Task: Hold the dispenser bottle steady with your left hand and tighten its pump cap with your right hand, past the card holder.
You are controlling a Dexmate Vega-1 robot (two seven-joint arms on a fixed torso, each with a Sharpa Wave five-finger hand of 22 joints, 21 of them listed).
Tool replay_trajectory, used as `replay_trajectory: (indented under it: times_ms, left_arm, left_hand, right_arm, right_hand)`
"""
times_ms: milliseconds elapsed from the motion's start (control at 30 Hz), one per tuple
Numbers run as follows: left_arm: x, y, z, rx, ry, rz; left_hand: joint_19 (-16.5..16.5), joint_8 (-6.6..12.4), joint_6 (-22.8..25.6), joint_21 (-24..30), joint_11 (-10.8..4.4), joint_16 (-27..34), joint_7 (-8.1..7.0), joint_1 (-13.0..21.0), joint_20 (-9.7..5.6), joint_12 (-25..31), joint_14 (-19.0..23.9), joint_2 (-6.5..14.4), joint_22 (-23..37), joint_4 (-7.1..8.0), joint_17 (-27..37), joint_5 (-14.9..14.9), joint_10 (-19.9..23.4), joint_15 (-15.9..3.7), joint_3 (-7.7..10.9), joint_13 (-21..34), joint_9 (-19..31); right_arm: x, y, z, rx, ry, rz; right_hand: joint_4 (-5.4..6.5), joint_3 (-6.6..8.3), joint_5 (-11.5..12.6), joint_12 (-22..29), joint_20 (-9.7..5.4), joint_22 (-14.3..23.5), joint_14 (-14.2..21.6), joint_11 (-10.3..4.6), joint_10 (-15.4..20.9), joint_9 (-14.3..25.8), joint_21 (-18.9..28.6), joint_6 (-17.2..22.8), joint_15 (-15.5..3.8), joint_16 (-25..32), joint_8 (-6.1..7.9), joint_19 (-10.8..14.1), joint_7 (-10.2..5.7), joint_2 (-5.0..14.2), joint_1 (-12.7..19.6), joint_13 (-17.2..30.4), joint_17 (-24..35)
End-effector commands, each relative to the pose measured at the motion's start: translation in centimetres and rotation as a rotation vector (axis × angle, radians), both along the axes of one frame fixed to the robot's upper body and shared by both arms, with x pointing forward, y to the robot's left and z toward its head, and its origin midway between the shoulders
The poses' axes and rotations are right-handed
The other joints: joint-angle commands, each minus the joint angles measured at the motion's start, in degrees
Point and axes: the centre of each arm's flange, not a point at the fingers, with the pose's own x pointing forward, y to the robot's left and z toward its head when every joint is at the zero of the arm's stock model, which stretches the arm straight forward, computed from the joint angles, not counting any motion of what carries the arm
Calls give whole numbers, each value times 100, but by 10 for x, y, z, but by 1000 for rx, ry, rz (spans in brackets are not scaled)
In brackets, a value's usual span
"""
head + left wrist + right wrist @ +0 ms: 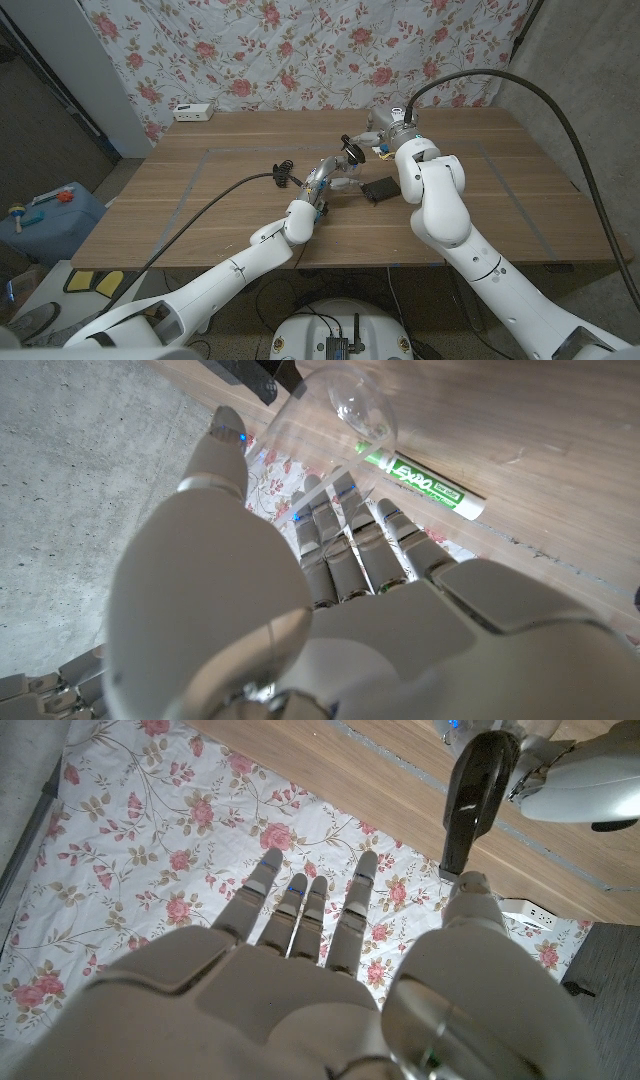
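Note:
My left hand (322, 186) grips a clear dispenser bottle (340, 170) at the table's middle, tilted toward the right. In the left wrist view the fingers (350, 550) wrap around the bottle's clear wall (335, 420). The black pump cap (352, 150) sticks up from the bottle. My right hand (388, 128) hovers just behind and to the right of the cap. In the right wrist view its fingers (300, 910) are spread and hold nothing, and the thumb tip lies close to the black pump cap (475, 795). A black card holder (380, 188) lies flat on the table right of the bottle.
A green marker (425, 482) lies on the wood beside the bottle. A white power strip (195, 112) sits at the table's back left. A black cable (225, 188) runs across the table to my left wrist. A floral cloth (300, 50) hangs behind.

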Motion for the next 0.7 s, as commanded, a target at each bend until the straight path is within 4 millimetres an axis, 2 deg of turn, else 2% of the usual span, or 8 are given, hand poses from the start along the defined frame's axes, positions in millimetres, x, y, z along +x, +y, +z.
replay_trajectory:
  times_ms: [33, 200, 367, 533, 700]
  left_arm:
    - [2, 1, 3, 1, -3, 2]
    - [4, 1, 3, 1, -1, -1]
    - [6, -1, 5, 6, -3, -10]
    - [7, -1, 6, 10, -3, -15]
    - [8, -2, 7, 13, -2, -20]
  left_hand:
    - [12, -1, 893, 6, 13, 43, -32, -340, -503, 28, 17, 855, 9, 403, 12, 43, -5, -330, 444, 19, 21]
    - [8, -5, 886, 5, 23, 41, -24, -339, -501, 30, 14, 861, 9, 409, 9, 46, -6, -326, 447, 22, 22]
    - [9, -6, 885, 6, 21, 38, -38, -341, -497, 33, 14, 862, 9, 414, 4, 49, -3, -323, 449, 26, 23]
    - [9, -7, 883, 6, 18, 42, -35, -328, -495, 33, 10, 864, 9, 409, 10, 52, -6, -326, 448, 29, 24]
    - [1, -17, 860, 4, 29, 41, -8, -307, -488, 25, 2, 879, 9, 404, 11, 58, -30, -335, 460, 32, 25]
  right_arm:
    - [4, -4, 3, 26, 75, 25]
    - [6, -2, 4, 28, 86, 32]
    - [10, 2, 3, 29, 105, 45]
    - [12, 6, 1, 37, 114, 54]
    - [14, 10, -1, 41, 128, 46]
  right_hand:
    - [-23, 5, 18, -27, 25, 20, -101, 32, -110, 15, -36, -136, 36, -30, -40, -78, 16, -21, -16, 22, 23]
    - [-7, -12, 12, -5, 44, 19, -145, 37, -145, 22, -29, -21, 75, -20, 15, -122, 55, -27, -54, 25, 27]
    - [26, -40, 3, 88, 50, 18, -90, 54, -14, 38, 7, 531, 68, 42, 235, -127, 139, -28, -144, 29, 26]
    - [30, -47, 1, 126, 27, 18, -21, 63, 84, 39, 31, 755, 51, 77, 316, -86, 179, -25, -169, 28, 24]
    - [23, -44, 2, 132, 20, 18, -6, 52, 106, 38, 35, 755, 48, 82, 314, -77, 189, -26, -162, 28, 20]
